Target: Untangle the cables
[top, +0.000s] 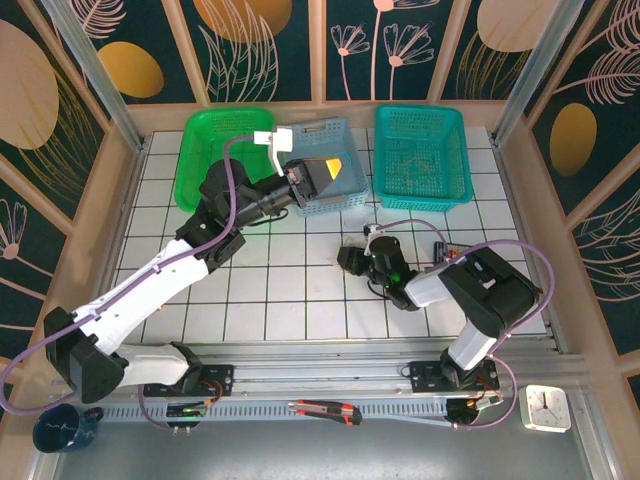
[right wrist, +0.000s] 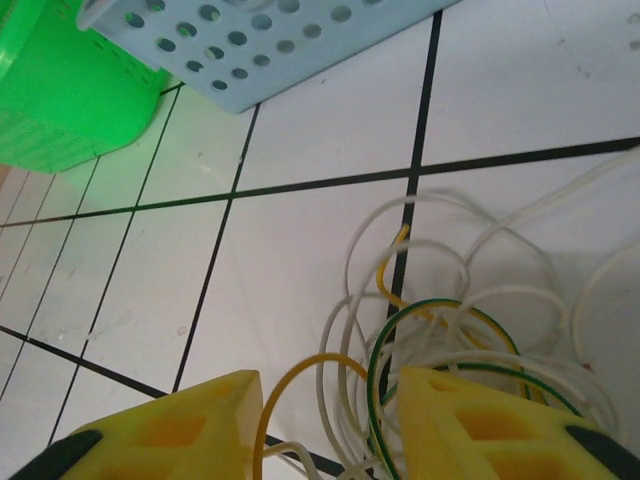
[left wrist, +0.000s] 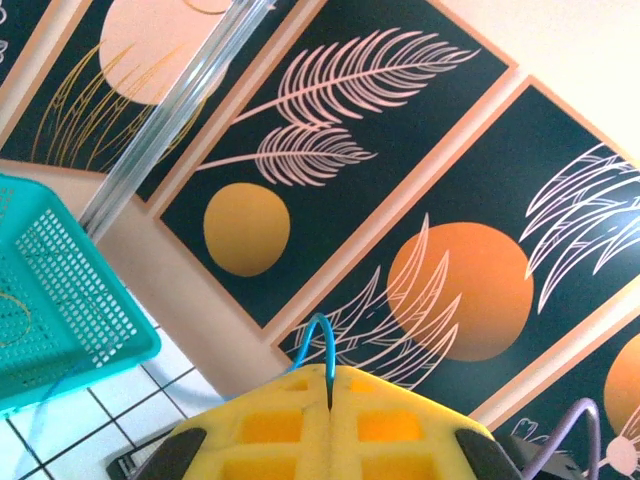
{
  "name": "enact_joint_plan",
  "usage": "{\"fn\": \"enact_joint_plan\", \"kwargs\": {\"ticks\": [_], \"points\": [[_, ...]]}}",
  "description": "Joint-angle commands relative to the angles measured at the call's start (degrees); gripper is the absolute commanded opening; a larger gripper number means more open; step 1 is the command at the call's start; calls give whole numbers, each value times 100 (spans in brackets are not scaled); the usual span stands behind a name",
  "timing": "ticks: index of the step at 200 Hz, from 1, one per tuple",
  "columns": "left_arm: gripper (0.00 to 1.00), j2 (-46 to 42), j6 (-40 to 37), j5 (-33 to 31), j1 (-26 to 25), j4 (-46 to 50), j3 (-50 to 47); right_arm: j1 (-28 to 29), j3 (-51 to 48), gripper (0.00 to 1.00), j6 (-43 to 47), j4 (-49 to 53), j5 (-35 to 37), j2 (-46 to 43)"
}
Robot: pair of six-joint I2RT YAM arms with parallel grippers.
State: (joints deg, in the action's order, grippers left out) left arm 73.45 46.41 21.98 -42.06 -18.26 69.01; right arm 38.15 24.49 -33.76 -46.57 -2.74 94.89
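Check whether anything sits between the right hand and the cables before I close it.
Nothing visible does. The right hand is open and low over the table, and loops of the cables lie between its two fingers. The blue basket sits farther off.

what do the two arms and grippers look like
The left arm and right arm are white with black joints, each trailed by a purple hose. The left gripper and right gripper have chunky yellow wedge fingers with square recesses and black bases.

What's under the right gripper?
The cables: white, yellow and green loops on the table, some running between the right gripper's open fingers. Where they continue beneath the fingers is covered.
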Motion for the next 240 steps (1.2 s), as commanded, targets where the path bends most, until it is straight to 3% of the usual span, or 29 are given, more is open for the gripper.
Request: {"fn": "enact_joint_plan", "kwargs": {"ticks": [1,69,156,216,240], "points": [[0,-164,74,-33,-1,-168,308,61,-85,43,-129,-239,183,94],[0,-238,-31,-364,5,-118,69,69,-120,47,-88,253,115,-485],[0,-576,-53,-1298,7,-606,-1212,-165,544,48,238,2655,776,-2287],[0,-796,93,-1637,5,-1325,-2151,-631,907,47,33,3523,396,-3528],[0,-838,65,-1720,6,-1576,-2416,-649,1225,47,-163,3660,-193,-3772]]}}
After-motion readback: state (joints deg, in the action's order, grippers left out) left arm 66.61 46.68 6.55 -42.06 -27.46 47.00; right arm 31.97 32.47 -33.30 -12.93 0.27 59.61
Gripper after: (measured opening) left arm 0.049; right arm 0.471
